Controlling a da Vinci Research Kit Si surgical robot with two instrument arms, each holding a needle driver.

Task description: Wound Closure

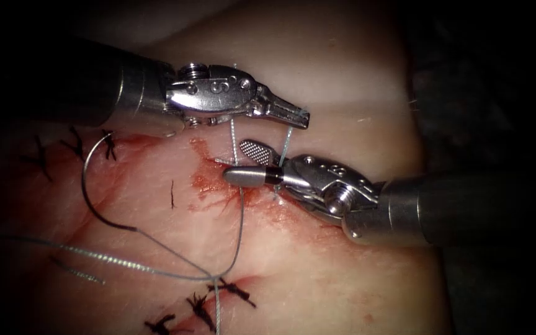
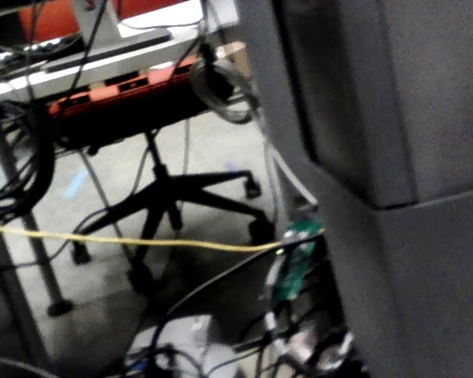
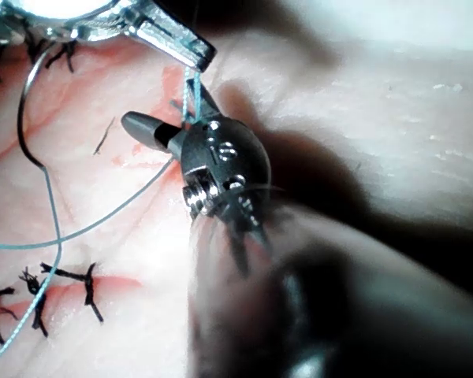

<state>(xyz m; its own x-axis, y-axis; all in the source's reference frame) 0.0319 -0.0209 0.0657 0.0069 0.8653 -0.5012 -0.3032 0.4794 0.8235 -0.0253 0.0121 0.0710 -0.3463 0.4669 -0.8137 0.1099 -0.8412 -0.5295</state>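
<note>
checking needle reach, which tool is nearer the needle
Left. The needle lies on the tissue, left of the cut. The left tool enters from that side; the right tool works farther right.

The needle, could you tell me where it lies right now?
In the endoscope view the needle lies free on the tissue, left of the cut, beside the dark stitches, held by neither end effector.

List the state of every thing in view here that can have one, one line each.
left tool: fingers shut on the thread.
right tool: fingers open, holding nothing.
thread: runs from the left tool's tip down past the right tool; other lengths lie slack over the tissue.
needle: lying free on the tissue, left of the tools, held by neither.
tissue: smeared with red fluid.
stitches: tied, dark ends upright.
</note>
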